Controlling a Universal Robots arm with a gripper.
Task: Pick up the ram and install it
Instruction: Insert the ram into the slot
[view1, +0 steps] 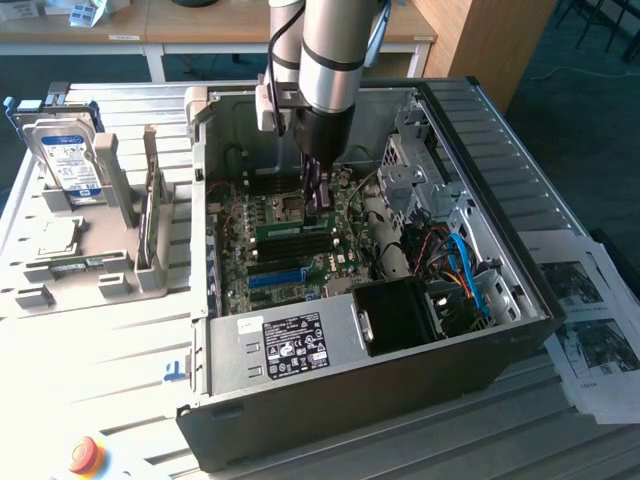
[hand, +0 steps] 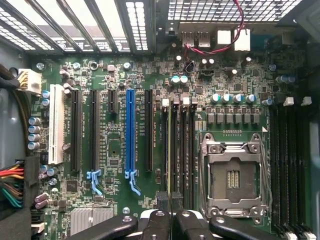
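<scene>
Readable text: not much.
- Hard drive (view1: 68, 160) upright in the grey fixture (view1: 120, 225) at the exterior view's left. White label with a blue band, and what looks like a WD mark at the top. The rest is too small to read.
- White sticker (view1: 295, 345) on the front wall of the PC case (view1: 520, 170). It has dense black print and logos, none legible.
- Motherboard (hand: 120, 80) has white silkscreen beside the slots. I can't make it out.
- Printed sheets (view1: 590, 320) on the desk (view1: 100, 340) at the exterior view's right. They show photos and text, unreadable.

The ram (view1: 290, 228) is a long, thin green stick with a dark strip along its face. It stands on edge over the black memory slots, next to the open CPU socket (hand: 232, 175). In the wrist view it shows edge-on as a thin pale green line (hand: 169, 150), running along the slot bank between the blue slot (hand: 131, 135) and the socket. I can't tell whether it is seated or only lined up with a slot.

The end effector (view1: 322, 205) is down inside the case. Its black fingertips (hand: 162, 201) are drawn close together, clamped on the near end of the ram (hand: 170, 202).

A red button (view1: 85, 452) sits at the desk's front corner.
</scene>
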